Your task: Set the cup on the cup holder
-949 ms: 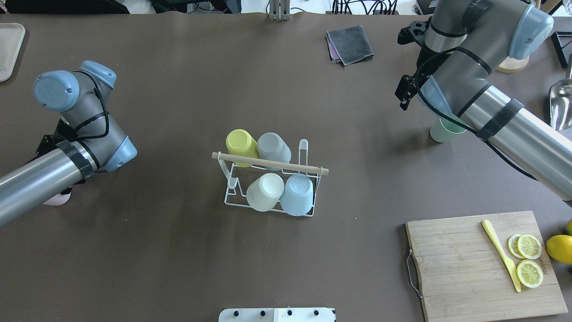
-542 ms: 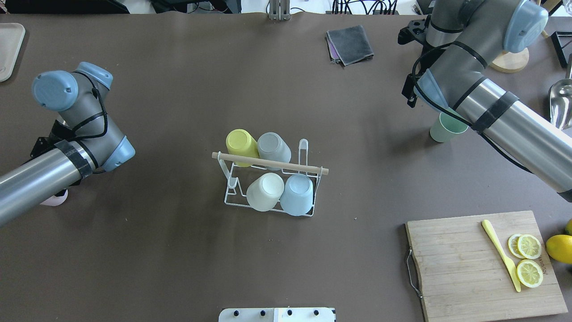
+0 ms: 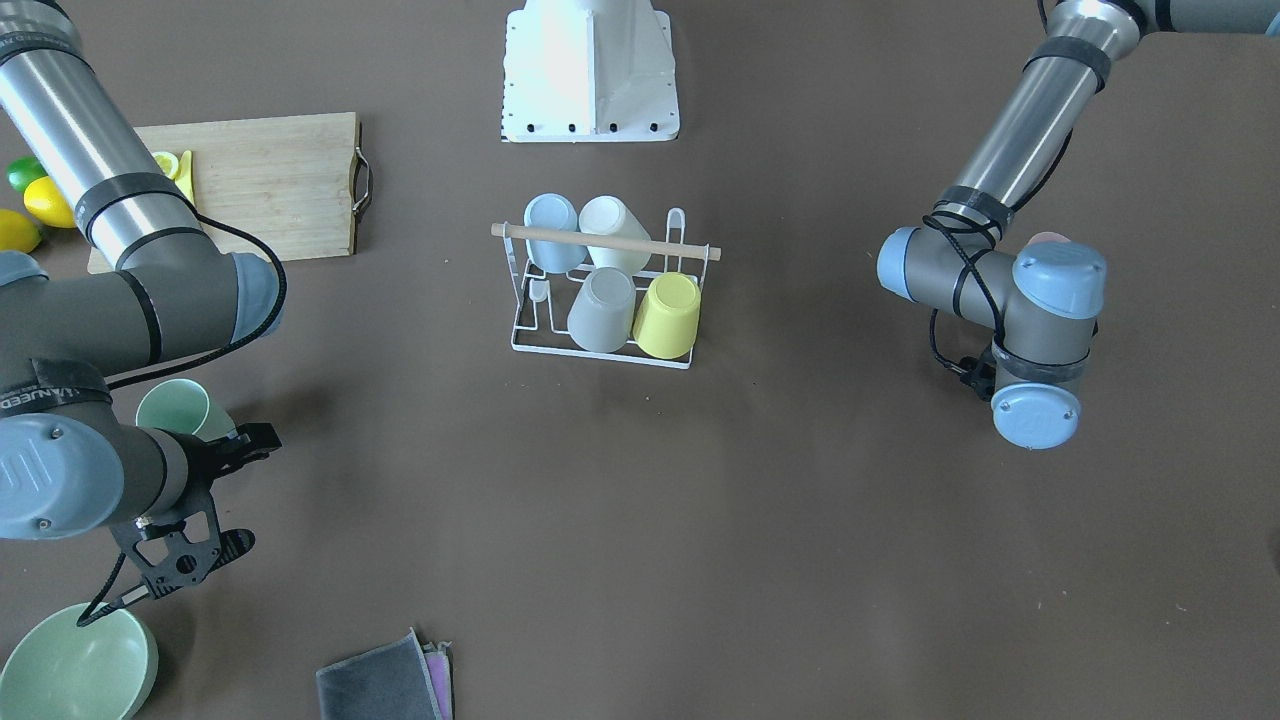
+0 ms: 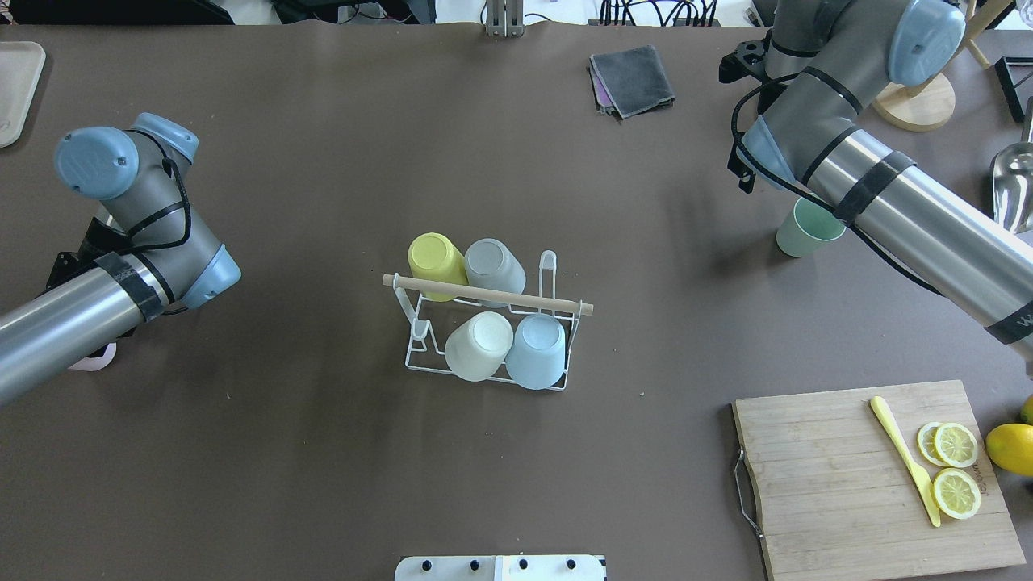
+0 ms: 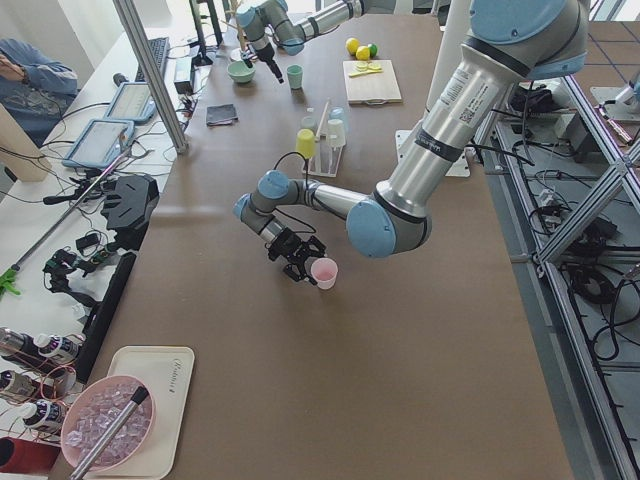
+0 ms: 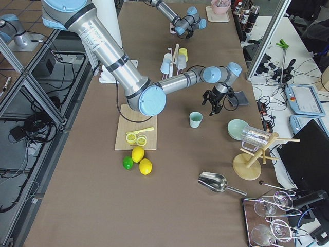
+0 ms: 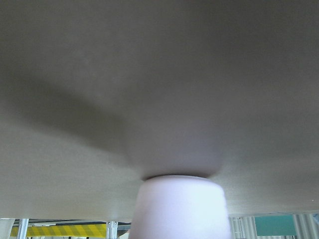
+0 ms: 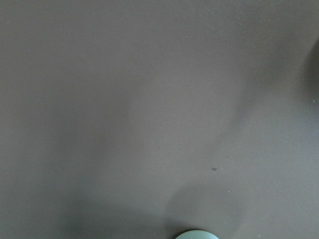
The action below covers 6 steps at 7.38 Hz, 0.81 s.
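The white wire cup holder (image 4: 484,294) with a wooden rod stands mid-table and holds a yellow, a grey, a cream and a light blue cup upside down; it also shows in the front view (image 3: 600,242). A green cup (image 4: 807,230) stands upright at the right. My right gripper (image 3: 255,440) hangs just beyond that cup, apart from it, fingers spread and empty. A pink cup (image 5: 323,272) stands at the left, large in the left wrist view (image 7: 179,206). My left gripper (image 5: 298,262) is right beside it; it is mostly open; I cannot tell whether it is closing.
A folded grey cloth (image 4: 632,79) lies at the far side. A wooden cutting board (image 4: 871,476) with lemon slices and a yellow knife sits at the near right. A green bowl (image 3: 75,665) and a wooden stand (image 4: 920,101) are beyond the right arm.
The right arm has come down a little beyond the green cup, which has not moved. The left arm has shifted slightly left and back, and the pink cup has shifted left with it.
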Tool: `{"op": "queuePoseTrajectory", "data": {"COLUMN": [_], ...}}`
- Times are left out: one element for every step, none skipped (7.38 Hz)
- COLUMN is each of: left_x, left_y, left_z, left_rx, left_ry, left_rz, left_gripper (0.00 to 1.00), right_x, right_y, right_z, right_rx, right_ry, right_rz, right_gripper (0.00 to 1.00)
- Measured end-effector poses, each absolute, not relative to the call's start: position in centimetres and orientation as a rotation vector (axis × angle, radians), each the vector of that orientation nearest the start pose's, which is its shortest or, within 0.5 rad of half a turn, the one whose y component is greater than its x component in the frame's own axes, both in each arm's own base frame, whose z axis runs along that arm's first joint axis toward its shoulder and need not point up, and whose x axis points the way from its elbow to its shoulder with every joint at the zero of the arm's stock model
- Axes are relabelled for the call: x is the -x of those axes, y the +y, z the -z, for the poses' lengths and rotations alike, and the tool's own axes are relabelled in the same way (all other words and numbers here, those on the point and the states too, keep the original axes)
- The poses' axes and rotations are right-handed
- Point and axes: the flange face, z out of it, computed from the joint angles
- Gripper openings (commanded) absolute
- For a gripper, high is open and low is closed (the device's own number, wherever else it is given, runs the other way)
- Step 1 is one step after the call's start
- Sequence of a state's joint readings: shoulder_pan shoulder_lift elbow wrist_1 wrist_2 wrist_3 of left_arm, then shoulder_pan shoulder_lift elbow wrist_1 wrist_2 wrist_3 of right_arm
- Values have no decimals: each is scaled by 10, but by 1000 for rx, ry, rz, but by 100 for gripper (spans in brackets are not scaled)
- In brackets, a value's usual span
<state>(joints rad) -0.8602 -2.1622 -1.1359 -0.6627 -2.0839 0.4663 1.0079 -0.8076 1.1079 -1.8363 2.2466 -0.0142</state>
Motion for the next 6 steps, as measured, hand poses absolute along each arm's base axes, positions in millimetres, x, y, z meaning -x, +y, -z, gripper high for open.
{"op": "queuePoseTrajectory", "data": {"left_x": [-338, -314, -288, -270, -267, -267], "left_y": [-548, -562, -572, -572, -568, -561], "left_z": [-580, -566, -552, -544, -534, -520], "left_rx": [801, 760, 701, 625, 518, 389], "left_ry": [420, 440, 465, 516, 603, 707], "left_rz": [-886, -856, -831, -812, -795, -782], "left_gripper": [77, 74, 72, 60, 60, 60], "right_x": [358, 365, 370, 379, 389, 398], "right_y": [-692, -693, -691, -686, -679, -673], "right_z": [-427, -428, -434, -437, -440, -442], "right_rx": [185, 213, 240, 264, 281, 289], "right_ry": [-662, -655, -649, -643, -639, -636], "right_rz": [573, 591, 607, 621, 637, 659], "right_gripper": [100, 100, 100, 100, 100, 100]}}
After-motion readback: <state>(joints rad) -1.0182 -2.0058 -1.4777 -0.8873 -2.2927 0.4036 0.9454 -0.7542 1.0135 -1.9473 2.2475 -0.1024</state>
